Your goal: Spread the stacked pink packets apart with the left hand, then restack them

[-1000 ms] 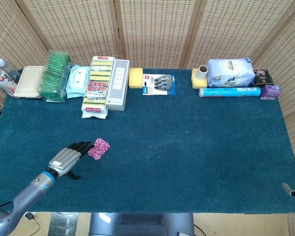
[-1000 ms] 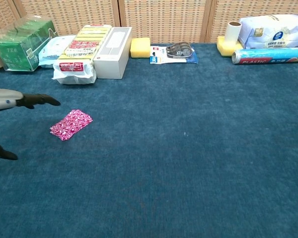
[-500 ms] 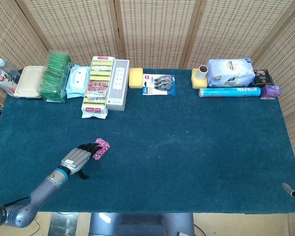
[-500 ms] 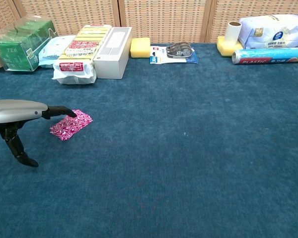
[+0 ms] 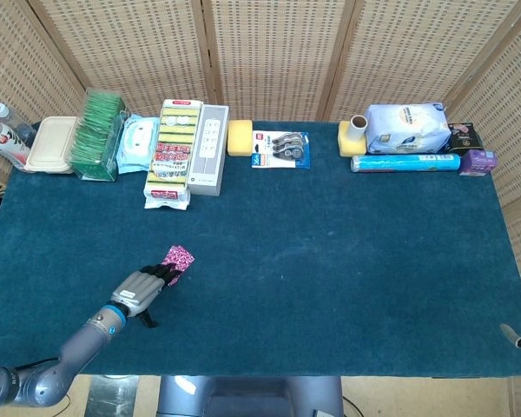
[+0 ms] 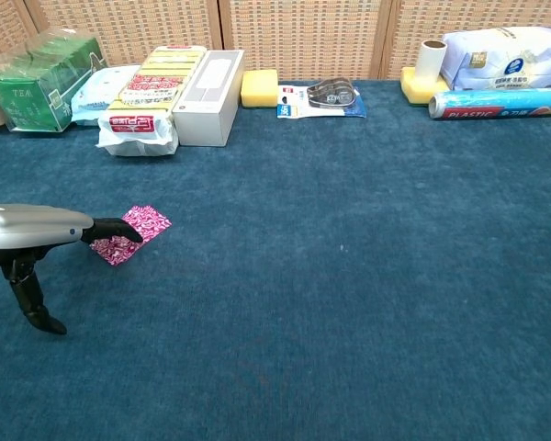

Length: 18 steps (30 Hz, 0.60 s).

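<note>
The pink packets lie flat on the blue table, on the left side and toward the near edge. They are pink with little white squiggles all over. They sit one on top of the other in a small pile, so they look almost like one packet. The pile is turned a bit, with one corner pointing to the far right. Its near left end is partly hidden under dark fingers, so not all of it can be seen.
</note>
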Each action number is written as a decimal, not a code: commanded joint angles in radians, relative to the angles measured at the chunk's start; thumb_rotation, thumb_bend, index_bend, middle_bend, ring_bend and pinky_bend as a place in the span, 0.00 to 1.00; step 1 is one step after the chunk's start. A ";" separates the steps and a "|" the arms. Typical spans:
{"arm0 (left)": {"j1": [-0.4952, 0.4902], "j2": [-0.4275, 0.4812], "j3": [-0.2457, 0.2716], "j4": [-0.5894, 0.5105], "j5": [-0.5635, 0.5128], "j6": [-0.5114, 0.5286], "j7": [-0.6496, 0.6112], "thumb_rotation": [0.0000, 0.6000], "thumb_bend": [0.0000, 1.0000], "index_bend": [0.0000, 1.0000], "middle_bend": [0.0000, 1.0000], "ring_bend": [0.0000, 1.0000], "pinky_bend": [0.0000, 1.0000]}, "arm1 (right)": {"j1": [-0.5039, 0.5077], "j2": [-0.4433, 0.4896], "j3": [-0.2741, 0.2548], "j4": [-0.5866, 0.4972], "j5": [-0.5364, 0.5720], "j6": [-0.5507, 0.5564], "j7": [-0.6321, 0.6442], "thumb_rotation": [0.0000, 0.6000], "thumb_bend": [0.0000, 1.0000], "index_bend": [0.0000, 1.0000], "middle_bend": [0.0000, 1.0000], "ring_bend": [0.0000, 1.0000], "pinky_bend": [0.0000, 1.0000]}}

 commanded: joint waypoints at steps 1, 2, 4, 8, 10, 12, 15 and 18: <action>-0.012 0.012 0.014 -0.025 -0.020 0.012 0.011 1.00 0.00 0.00 0.00 0.00 0.09 | 0.000 0.001 0.000 0.000 0.001 -0.001 0.001 1.00 0.00 0.08 0.00 0.00 0.00; -0.016 0.018 0.021 -0.038 -0.027 0.014 0.016 1.00 0.00 0.00 0.00 0.00 0.09 | 0.000 0.001 0.000 -0.001 0.002 -0.001 0.000 1.00 0.00 0.08 0.00 0.00 0.00; -0.023 0.029 0.032 -0.058 -0.040 0.012 0.019 1.00 0.00 0.00 0.00 0.00 0.09 | 0.000 0.001 0.000 -0.002 0.002 -0.002 0.001 1.00 0.00 0.08 0.00 0.00 0.00; -0.037 0.045 0.054 -0.091 -0.061 0.018 0.035 1.00 0.00 0.00 0.00 0.00 0.09 | 0.000 0.001 0.000 -0.001 0.003 -0.001 0.002 1.00 0.00 0.08 0.00 0.00 0.00; -0.042 0.053 0.065 -0.109 -0.062 0.022 0.039 1.00 0.00 0.00 0.00 0.00 0.09 | 0.000 0.001 0.000 -0.001 0.004 -0.002 0.002 1.00 0.00 0.08 0.00 0.00 0.00; -0.046 0.061 0.075 -0.126 -0.058 0.026 0.043 1.00 0.00 0.00 0.00 0.00 0.09 | 0.001 0.001 0.001 -0.001 0.006 -0.003 0.002 1.00 0.00 0.08 0.00 0.00 0.00; -0.046 0.074 0.087 -0.148 -0.038 0.038 0.044 1.00 0.00 0.00 0.00 0.00 0.10 | 0.000 0.002 0.001 -0.002 0.006 -0.001 0.003 1.00 0.00 0.08 0.00 0.00 0.00; -0.042 0.085 0.104 -0.164 -0.020 0.052 0.048 1.00 0.00 0.00 0.00 0.00 0.10 | -0.001 0.002 0.001 -0.001 0.005 0.000 0.004 1.00 0.00 0.08 0.00 0.00 0.00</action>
